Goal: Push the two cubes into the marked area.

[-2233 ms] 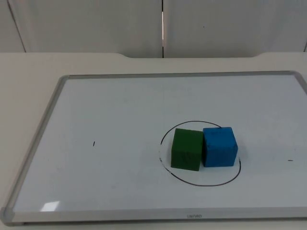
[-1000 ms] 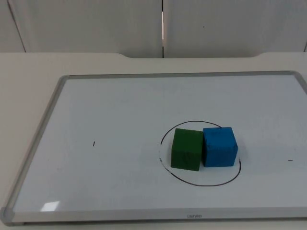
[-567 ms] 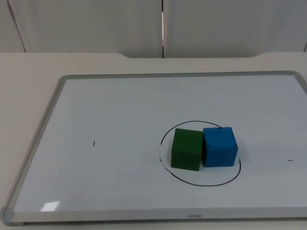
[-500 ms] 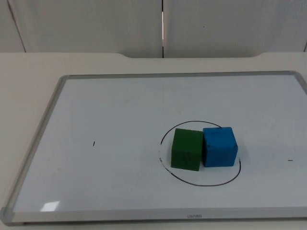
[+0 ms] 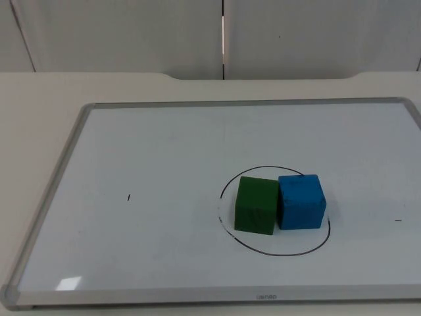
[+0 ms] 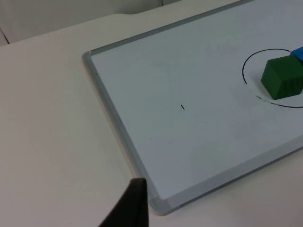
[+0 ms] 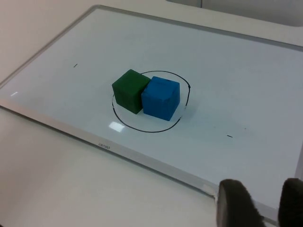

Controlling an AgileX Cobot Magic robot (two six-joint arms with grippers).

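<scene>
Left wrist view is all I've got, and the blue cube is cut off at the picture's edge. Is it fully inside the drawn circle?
Observer: In the top view the blue cube sits inside the circle, with one lower corner close to the line.
Operator: Is it touching the green cube?
Observer: Yes. In the right wrist view they stand side by side, faces together.
Operator: My left end effector waits off the whiteboard corner. Where's the right one?
Observer: The right end effector hangs open beyond the whiteboard's edge, away from both cubes.
</scene>
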